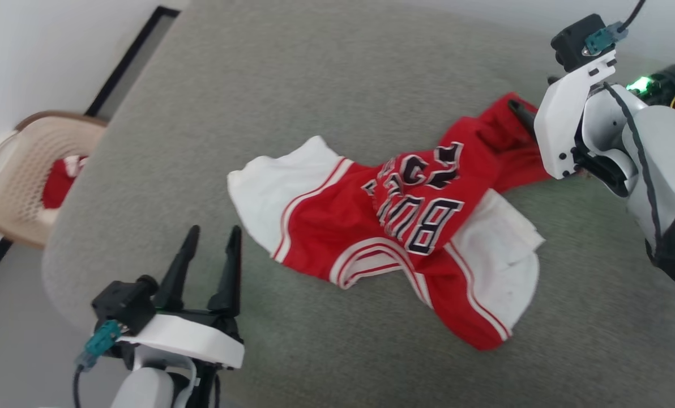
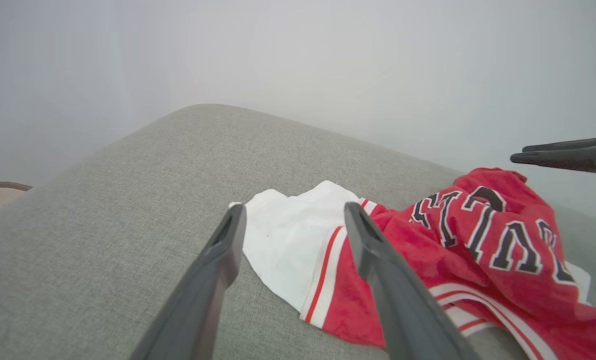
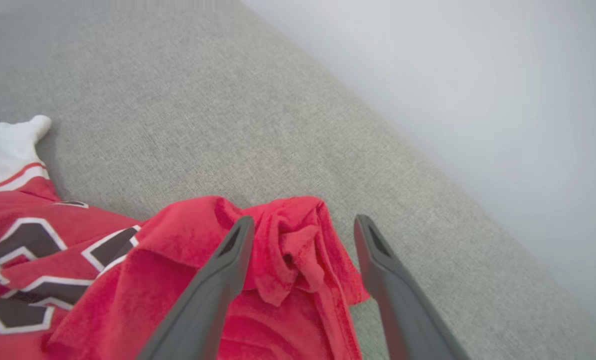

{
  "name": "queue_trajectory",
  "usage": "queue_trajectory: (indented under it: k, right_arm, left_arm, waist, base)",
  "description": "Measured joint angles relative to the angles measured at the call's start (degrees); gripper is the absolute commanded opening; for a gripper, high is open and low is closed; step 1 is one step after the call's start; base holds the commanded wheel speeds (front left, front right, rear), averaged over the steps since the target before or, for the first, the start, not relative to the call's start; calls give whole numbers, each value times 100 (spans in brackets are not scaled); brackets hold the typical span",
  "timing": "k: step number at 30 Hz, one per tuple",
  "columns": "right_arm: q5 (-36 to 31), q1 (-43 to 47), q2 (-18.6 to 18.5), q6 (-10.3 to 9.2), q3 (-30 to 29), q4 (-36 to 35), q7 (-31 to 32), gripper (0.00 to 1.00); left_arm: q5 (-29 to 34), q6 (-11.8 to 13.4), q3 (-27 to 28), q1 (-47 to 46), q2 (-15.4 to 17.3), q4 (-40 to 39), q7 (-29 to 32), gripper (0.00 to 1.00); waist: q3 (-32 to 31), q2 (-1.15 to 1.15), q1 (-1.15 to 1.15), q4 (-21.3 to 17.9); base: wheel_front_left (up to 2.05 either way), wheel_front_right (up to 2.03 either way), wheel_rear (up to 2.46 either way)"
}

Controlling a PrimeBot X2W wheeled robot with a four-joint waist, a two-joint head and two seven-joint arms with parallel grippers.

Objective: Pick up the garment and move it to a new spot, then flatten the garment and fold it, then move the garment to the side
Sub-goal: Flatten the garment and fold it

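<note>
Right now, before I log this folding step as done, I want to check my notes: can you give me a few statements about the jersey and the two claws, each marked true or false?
1. The garment lies flat and neatly folded. False: it is crumpled and unfolded on the grey surface.
2. The left claw is open and holds nothing. True.
3. The right claw is shut on a white sleeve. False: it is open, with its fingers on either side of a bunched red fold.
4. A beige basket beside the grey surface holds a red-and-white cloth. True.
</note>
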Motion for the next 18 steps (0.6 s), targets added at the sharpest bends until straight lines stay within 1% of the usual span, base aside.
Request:
queue_trajectory:
  k: [4,9,14,18]
  right_arm:
    - [179,241,-176,0,67,-410,-218,100]
    - [307,723,-208,0,93,-989,-336,100]
    - [446,1287,-274,0,90,-1593,-8,100]
    - [530,1698,-364,0,62,-2072,434,100]
  left_arm:
    - [13,0,99,26,77,-22,0,100]
    - [56,0,294,109,203,-44,-1,100]
    - [85,0,358,113,244,-63,0,100]
    - [93,0,355,112,245,-59,0,100]
  waist:
    - [-45,0,0,-266]
    - [-103,0,0,-596]
    - [-143,0,0,-845]
    - [-151,0,0,-900]
  base:
    - [0,0,0]
    - [0,0,0]
    - [0,0,0]
    - [0,0,0]
